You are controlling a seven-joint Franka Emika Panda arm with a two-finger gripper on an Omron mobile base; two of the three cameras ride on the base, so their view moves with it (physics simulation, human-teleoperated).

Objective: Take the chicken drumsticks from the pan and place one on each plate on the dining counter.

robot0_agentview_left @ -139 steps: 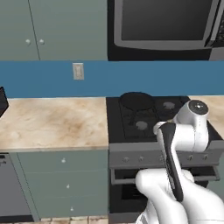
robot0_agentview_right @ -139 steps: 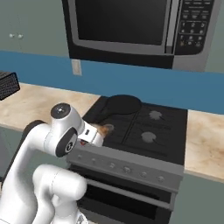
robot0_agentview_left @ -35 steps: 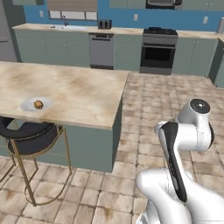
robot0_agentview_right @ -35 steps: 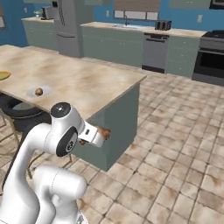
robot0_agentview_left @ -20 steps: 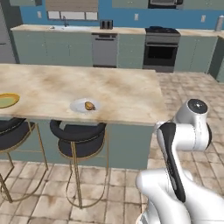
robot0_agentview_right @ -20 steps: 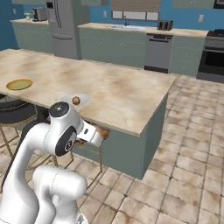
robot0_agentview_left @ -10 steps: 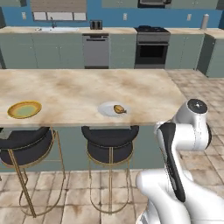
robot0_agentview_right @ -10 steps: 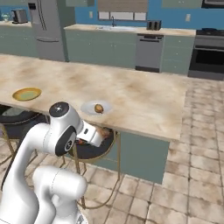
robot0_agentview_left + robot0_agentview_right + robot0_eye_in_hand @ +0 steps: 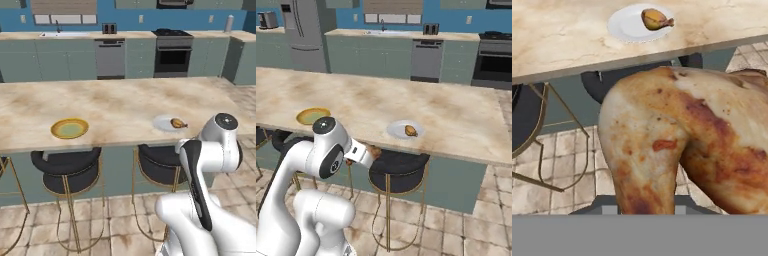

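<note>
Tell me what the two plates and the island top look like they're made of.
The yellow plate looks like glazed ceramic: glossy golden rim, darker greenish centre. The white plate looks like plain glazed ceramic or porcelain, smooth and pale. The dining counter top looks like polished marble or stone, beige with brown veining; being rendered, none is certain.

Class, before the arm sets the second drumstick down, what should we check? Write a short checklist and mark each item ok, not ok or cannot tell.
1. Drumstick held: the gripper is shut on the held drumstick. Ok.
2. Grey-white plate already served: a placed drumstick lies on it. Ok.
3. Yellow plate free to receive one: nothing on it. Ok.
4. Gripper above the dining counter: it hangs below the edge, near the stools. Not ok.
5. Yellow plate within reach from here: cannot tell.
</note>
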